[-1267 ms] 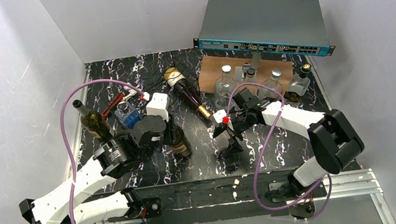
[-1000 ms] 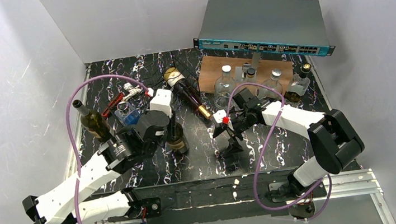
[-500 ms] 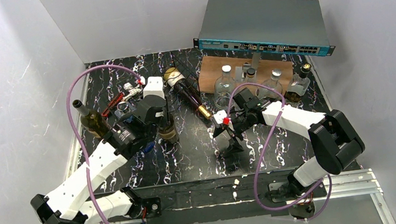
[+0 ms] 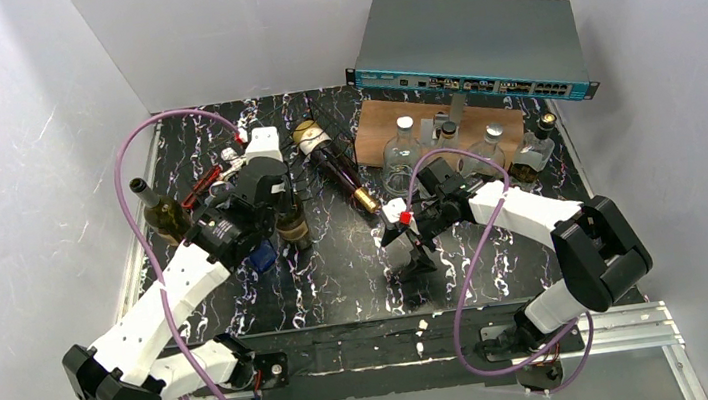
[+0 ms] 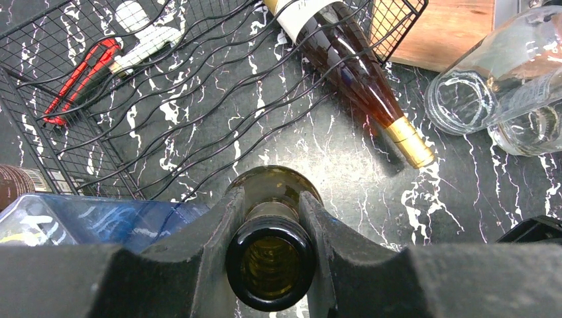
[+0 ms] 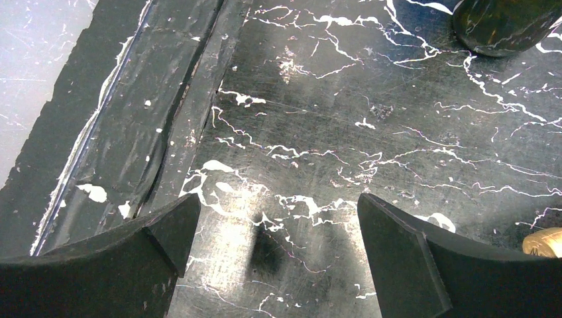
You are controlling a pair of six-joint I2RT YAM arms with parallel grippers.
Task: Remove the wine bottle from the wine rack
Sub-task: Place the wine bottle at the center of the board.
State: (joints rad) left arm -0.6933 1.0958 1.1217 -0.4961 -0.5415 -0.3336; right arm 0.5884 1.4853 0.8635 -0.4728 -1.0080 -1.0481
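Note:
The wine bottle (image 5: 344, 69), dark with a cream label and a gold foil top, lies on its side. Its body rests on the black wire wine rack (image 5: 192, 112) and its neck points out over the table; it shows in the top view (image 4: 334, 165) too. My left gripper (image 5: 272, 199) is shut on the neck of a different bottle, an upright olive-green one with an open mouth (image 5: 270, 262), just in front of the rack (image 4: 291, 229). My right gripper (image 6: 275, 225) hangs open over bare marbled table (image 4: 412, 251), holding nothing.
A red-handled tool (image 5: 83, 79) lies on the rack. A blue-tinted clear bottle (image 5: 86, 215) is beside my left fingers. Another green bottle (image 4: 163, 218) stands at the left. Clear glass bottles (image 4: 406, 144) stand by a wooden board (image 4: 376, 122), in front of a network switch (image 4: 468, 46).
My left arm has carried the green bottle away from the near edge, back and left toward the rack. The right arm has stayed still.

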